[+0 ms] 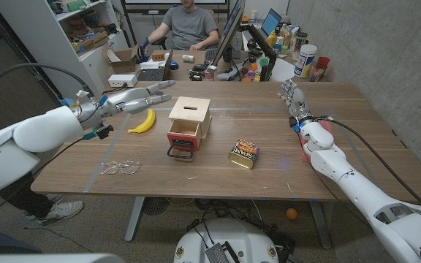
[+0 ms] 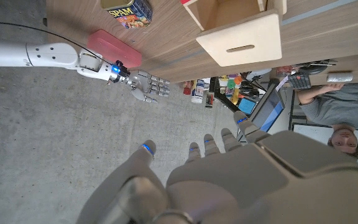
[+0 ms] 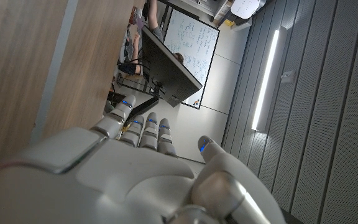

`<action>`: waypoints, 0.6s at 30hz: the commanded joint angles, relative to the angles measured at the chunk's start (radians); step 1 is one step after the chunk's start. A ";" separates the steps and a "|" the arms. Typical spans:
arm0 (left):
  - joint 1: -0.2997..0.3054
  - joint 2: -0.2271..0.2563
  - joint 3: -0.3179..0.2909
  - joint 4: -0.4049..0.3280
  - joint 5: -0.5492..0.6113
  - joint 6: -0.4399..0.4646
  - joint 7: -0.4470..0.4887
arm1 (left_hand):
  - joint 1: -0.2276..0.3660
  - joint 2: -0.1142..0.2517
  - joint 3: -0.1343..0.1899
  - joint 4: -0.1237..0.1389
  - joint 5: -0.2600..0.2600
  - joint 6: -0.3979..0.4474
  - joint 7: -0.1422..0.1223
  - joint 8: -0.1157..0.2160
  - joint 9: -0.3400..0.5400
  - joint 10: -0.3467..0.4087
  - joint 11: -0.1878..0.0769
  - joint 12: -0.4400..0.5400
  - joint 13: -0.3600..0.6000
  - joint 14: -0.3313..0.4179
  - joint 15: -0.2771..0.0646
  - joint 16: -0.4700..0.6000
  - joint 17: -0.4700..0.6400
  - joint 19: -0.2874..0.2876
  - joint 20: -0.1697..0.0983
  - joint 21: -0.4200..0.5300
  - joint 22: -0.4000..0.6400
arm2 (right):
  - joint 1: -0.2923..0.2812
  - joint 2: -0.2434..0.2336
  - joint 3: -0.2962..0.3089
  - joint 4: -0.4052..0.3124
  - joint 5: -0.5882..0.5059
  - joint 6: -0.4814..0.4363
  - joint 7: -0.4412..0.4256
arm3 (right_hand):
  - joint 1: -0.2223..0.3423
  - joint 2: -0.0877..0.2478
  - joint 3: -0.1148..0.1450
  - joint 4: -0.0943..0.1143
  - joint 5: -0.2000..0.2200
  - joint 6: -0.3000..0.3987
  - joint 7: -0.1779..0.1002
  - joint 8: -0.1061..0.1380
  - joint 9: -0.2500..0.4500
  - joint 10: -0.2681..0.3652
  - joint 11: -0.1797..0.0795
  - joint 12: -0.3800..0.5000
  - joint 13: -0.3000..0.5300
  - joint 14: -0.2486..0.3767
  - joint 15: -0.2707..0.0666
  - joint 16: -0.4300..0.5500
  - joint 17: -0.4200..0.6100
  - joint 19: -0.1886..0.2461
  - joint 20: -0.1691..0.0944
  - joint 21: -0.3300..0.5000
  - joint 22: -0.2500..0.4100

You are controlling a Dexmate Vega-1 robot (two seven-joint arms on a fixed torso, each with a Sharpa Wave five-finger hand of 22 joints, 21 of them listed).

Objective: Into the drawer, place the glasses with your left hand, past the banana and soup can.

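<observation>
Glasses [image 1: 120, 168] lay near the bench's front edge, left of centre, untouched. Banana [image 1: 142, 122] sat behind them; wooden box [image 1: 189, 119] mid-bench with its red drawer [image 1: 183, 136] pulled open; Spam can [image 1: 245, 153] to the box's right. Left hand [image 1: 139, 96] hovered above the banana, fingers outstretched, holding nothing. Right hand [image 1: 292, 94] stood by the right edge, fingers apart, empty. Judged best: draw the left hand back toward the front edge, descend over the frame's bridge, pinch lightly.

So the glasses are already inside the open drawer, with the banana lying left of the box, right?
Not quite. The head view shows the glasses still on the table near its front edge, not in the open drawer. The banana does lie left of the box.
</observation>
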 commanded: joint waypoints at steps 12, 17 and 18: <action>0.112 -0.264 -0.305 -0.430 0.293 0.293 -0.460 | 0.057 0.008 0.013 -0.058 -0.026 -0.152 -0.001 -0.022 0.005 -0.057 0.012 -0.029 0.005 -0.044 0.007 -0.016 0.004 -0.036 0.028 -0.043 0.002 | 0.013 0.003 -0.001 -0.041 -0.018 -0.006 -0.028 | -0.007 0.075 0.004 -0.001 -0.001 0.012 -0.002 0.001 0.006 0.012 -0.001 0.000 0.001 0.013 -0.002 -0.003 0.001 0.010 -0.028 0.006 0.002; 0.095 -0.261 -0.311 -0.481 0.359 0.424 -0.554 | 0.048 0.004 0.003 -0.054 -0.033 -0.176 0.018 -0.017 0.006 -0.069 0.034 -0.026 0.007 -0.059 0.020 -0.014 0.006 -0.041 0.055 -0.050 0.004 | 0.012 0.000 -0.003 -0.052 -0.021 -0.013 -0.033 | -0.007 0.075 0.004 -0.001 -0.002 0.013 -0.002 0.001 0.006 0.013 -0.001 0.000 0.001 0.015 -0.002 -0.003 0.001 0.011 -0.028 0.006 0.002; 0.092 -0.264 -0.309 -0.482 0.363 0.424 -0.559 | 0.045 0.003 0.001 -0.053 -0.034 -0.170 0.023 -0.013 0.006 -0.063 0.042 -0.022 0.008 -0.055 0.023 -0.012 0.006 -0.034 0.060 -0.049 0.005 | 0.012 0.000 -0.003 -0.052 -0.022 -0.014 -0.033 | -0.007 0.075 0.004 -0.001 -0.002 0.013 -0.002 0.001 0.006 0.013 -0.001 0.000 0.001 0.015 -0.002 -0.003 0.001 0.011 -0.028 0.006 0.002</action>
